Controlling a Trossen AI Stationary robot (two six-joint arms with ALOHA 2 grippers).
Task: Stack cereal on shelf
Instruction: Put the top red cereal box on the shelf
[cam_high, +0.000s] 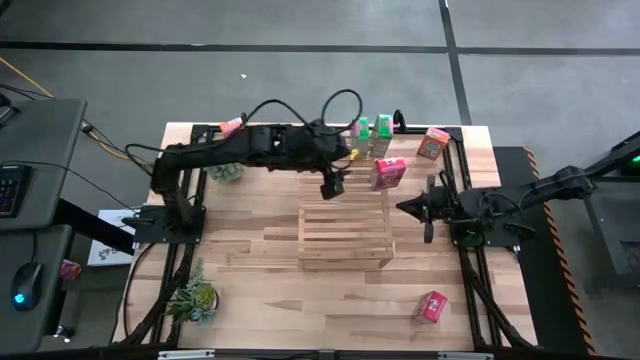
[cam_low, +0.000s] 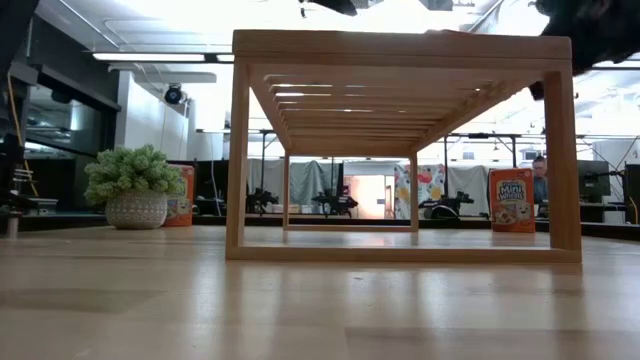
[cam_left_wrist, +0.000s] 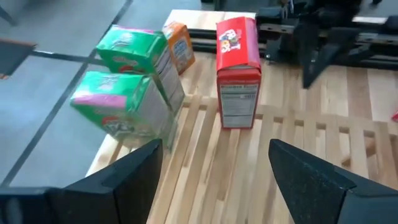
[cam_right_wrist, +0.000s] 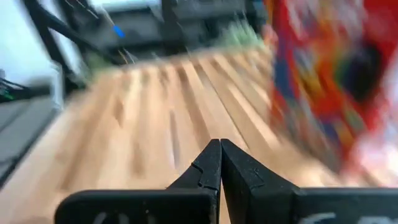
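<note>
— Wooden surface (cam_high: 260, 270), what's on it?
— Shelf (cam_high: 343, 235) mid-surface; red cereal (cam_high: 387, 172) on top of it. Left claw (cam_high: 333, 186) hangs released over the shelf's back edge.
— Right claw (cam_high: 412, 207)?
— Clenched, empty, beside the shelf.

A pale wooden plank table (cam_high: 260, 290) filled the middle of the grey floor (cam_high: 300, 80), which was crossed by dark lines. 1 small bushy plant (cam_high: 193, 299) sat at the table's near left corner; another (cam_high: 226, 172) stood toward the far left in a pale pot. Off the table's left side stood a dark desk (cam_high: 35, 150) with a computer mouse (cam_high: 24, 281) glowing blue and part of a keyboard (cam_high: 9, 188).
</note>
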